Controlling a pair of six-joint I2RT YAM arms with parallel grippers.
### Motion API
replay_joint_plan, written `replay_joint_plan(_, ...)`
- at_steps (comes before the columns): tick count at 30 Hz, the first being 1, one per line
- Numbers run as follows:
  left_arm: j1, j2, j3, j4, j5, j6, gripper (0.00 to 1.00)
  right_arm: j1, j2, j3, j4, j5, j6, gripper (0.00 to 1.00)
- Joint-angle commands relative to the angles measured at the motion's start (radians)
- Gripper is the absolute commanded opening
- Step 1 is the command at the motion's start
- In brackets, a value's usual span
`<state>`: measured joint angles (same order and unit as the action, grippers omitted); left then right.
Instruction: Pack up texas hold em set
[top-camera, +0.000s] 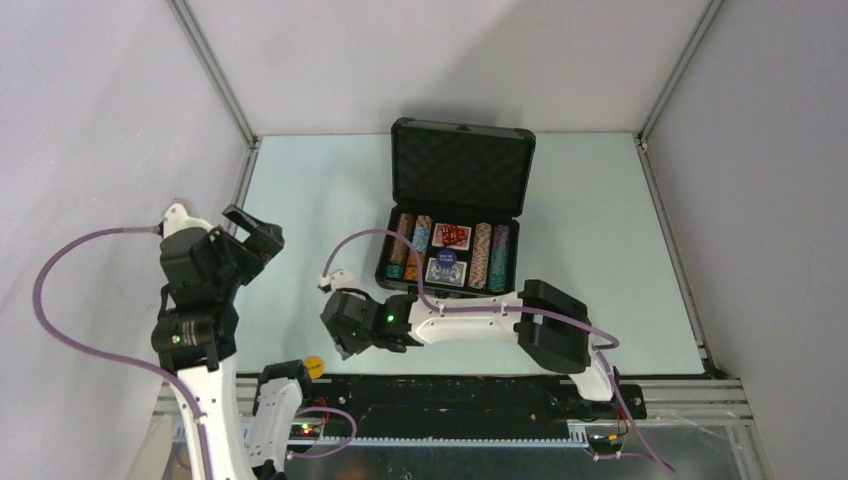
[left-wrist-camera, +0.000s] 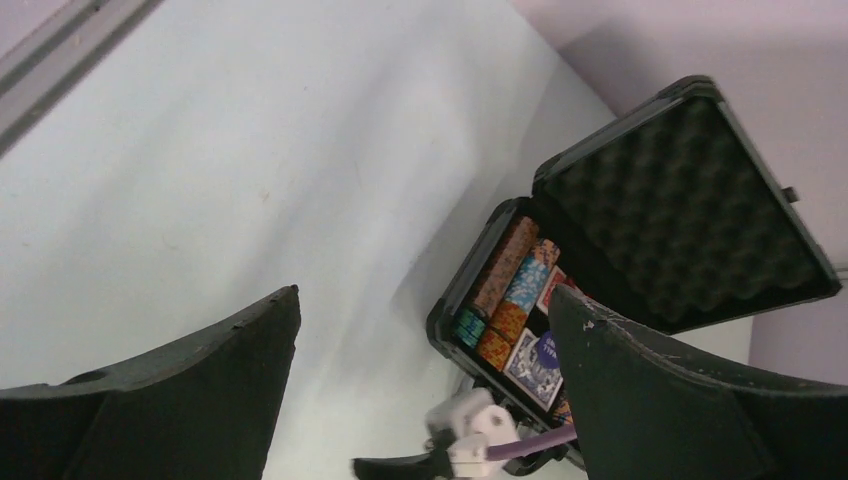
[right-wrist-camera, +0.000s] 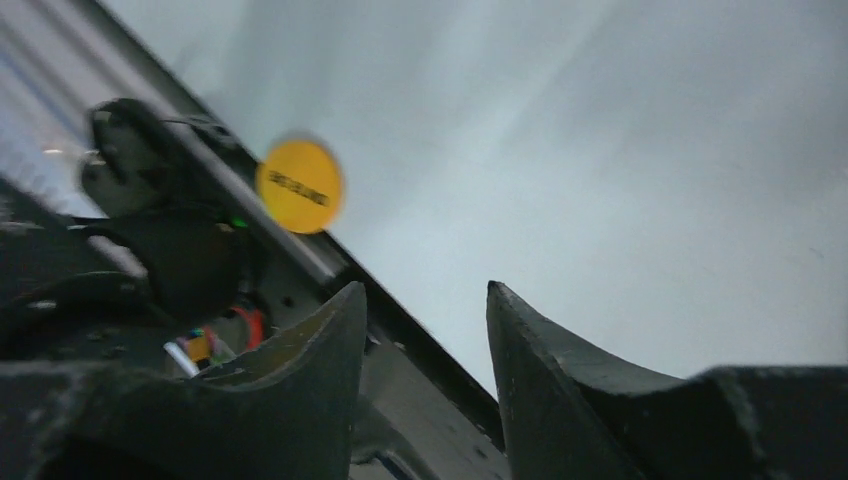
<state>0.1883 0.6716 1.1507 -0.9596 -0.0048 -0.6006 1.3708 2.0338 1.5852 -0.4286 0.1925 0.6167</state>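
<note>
While empty — right gripper (right-wrist-camera: 425, 292) near button (right-wrist-camera: 300, 185)

The right wrist view is blurred throughout: the dark lettering on the round yellow plastic button (right-wrist-camera: 300, 185) cannot be read, and the right end effector (right-wrist-camera: 425, 290) runs off the bottom edge. In the left wrist view, one black finger (left-wrist-camera: 680, 400) of the left end effector (left-wrist-camera: 422, 295) covers the near right part of the small black hard case with egg-crate foam lining (left-wrist-camera: 680, 200), so the blue-backed card deck (left-wrist-camera: 540, 360) shows only partly, its print too small to tell
</note>
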Motion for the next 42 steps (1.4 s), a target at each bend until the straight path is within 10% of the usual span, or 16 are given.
replay_joint_plan(1,0.004,-0.019,0.11,-0.071,-0.003,0.029,0.98,0.021,0.042,0.012,0.315,-0.087,-0.084,0.48)
replay_joint_plan(23,0.0,-0.035,0.119,-0.09,0.032,0.023,0.98,-0.009,0.357,0.326,0.338,-0.459,-0.192,0.14)
replay_joint_plan(42,0.0,-0.032,0.092,-0.082,0.029,0.02,0.98,-0.02,0.194,-0.095,0.36,-0.453,-0.17,0.05)
